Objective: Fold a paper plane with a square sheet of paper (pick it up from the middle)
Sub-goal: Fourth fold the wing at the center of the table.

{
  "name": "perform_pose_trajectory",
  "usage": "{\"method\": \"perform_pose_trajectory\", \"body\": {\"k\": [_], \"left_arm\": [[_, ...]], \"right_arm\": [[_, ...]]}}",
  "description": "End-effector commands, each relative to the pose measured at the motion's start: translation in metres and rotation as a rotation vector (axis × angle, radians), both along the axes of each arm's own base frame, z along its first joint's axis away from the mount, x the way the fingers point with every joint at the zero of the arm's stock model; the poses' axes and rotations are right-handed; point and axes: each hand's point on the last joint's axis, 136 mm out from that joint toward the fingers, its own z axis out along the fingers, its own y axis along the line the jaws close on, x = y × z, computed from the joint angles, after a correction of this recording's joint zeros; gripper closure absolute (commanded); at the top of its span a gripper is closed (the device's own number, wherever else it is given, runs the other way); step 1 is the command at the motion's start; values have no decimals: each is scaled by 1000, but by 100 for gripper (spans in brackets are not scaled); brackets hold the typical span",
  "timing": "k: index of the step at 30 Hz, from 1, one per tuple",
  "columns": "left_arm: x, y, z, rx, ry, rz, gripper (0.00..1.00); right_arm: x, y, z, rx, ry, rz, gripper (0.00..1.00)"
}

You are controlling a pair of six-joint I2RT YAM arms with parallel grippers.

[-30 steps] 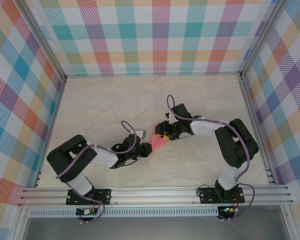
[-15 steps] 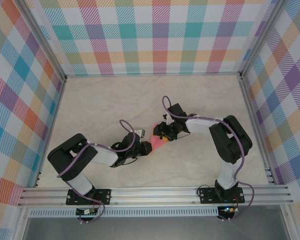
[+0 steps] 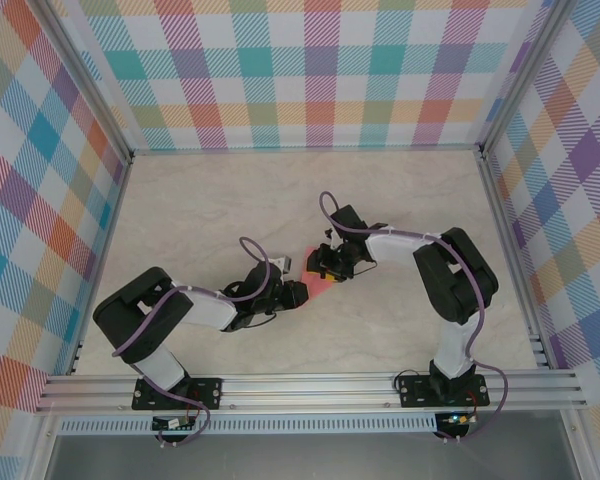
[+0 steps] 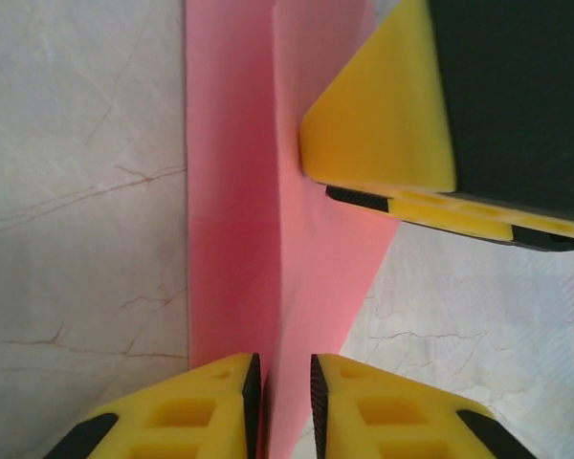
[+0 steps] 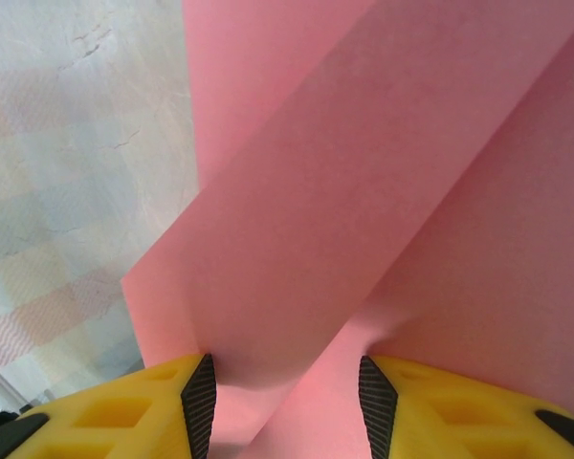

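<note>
You had the square sheet of paper (image 3: 320, 285), already folded and pink, lying on the table (image 3: 210, 210) near its middle, between the two arms. Both tools met over it: the left gripper (image 3: 298, 292) reached it from the left side, and the right gripper (image 3: 325, 268) came onto it from the right, just beside the first one.

In the left wrist view, the left gripper (image 4: 285, 368) was a little open. Its jaws left only a narrow slit, and the long crease of the paper (image 4: 239, 191) ran straight into that slit. One layer of paper lay to the left of the crease and a wider one to the right. A yellow finger (image 4: 383, 124) of the right gripper was on the right layer, at the upper side of that view.

In the right wrist view, the jaws of the right gripper (image 5: 282, 368) stood well apart. The paper (image 5: 364, 172) filled the gap, with one broad flap crossing in a diagonal. I could not tell if the pads squeezed it.
</note>
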Motion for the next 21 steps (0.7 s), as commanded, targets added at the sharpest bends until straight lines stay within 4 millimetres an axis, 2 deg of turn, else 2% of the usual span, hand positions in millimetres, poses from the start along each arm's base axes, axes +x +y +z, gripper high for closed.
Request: {"method": "perform_pose_trajectory", "body": {"k": [1,6,10,14,21], "left_arm": [[1,19,-1,81,21,49,71],[2,44,12,142,9,124,63],[3,53,25,130,-10,164,61],[6,55,34,111,-29,182,61],[10,41,36,51,-13,151,64]], "right_arm": [[-8,-16,-28,-127,57,-25,53],[-12,-23,-38,-191,83,-39,54],[-15,-29,-47,-246,112,-53,55],[-18,-33,-51,-297,122,-48,55],[-22,-37,-57,-341,146,-37,55]]}}
